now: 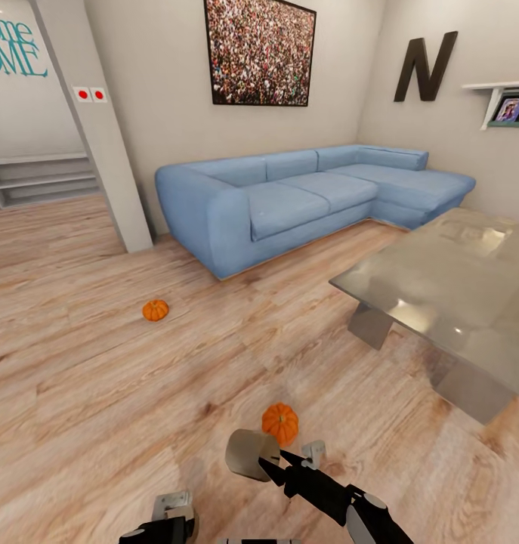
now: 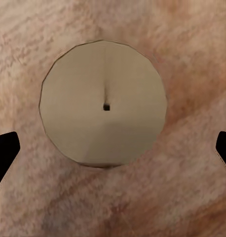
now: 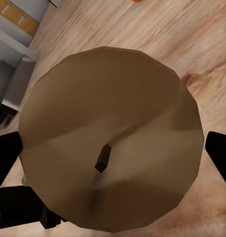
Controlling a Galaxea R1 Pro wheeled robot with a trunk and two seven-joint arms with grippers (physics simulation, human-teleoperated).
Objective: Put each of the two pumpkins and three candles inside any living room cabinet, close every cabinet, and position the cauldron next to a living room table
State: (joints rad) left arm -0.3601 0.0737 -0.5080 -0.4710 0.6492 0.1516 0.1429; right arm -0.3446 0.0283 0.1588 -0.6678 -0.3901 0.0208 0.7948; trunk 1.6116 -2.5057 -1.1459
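Your right gripper [image 1: 268,462] sits low and near in the head view, its black fingers [image 3: 5,163] set either side of a candle [image 1: 248,453], which it carries above the wood floor [image 1: 100,378]; in the right wrist view that candle's flat round top [image 3: 110,138], with a small dark wick at its middle, spans the space between the two dark finger ends, so the grip is closed on it. Your left gripper [image 1: 172,521] shows at the near edge of the head view, left of the right arm, and I cannot tell from there how its jaws stand; in the left wrist view the dark fingertips [image 2: 4,150] appear at opposite edges, well apart, with a second candle [image 2: 104,103] standing upright on the floor between them and clear of both, so that gripper is wide and holds nothing. One pumpkin [image 1: 280,421] lies on the floor just beyond the carried candle, near your right gripper. The other pumpkin [image 1: 156,310] lies farther out and to the left, alone on the floor, short of the blue sofa [image 1: 304,196]. A glass-topped table [image 1: 448,295] stands at the right, well apart from both pumpkins. A framed picture [image 1: 261,51] hangs on the far wall above the sofa, and a large dark letter N [image 1: 425,66] is mounted on the right wall.
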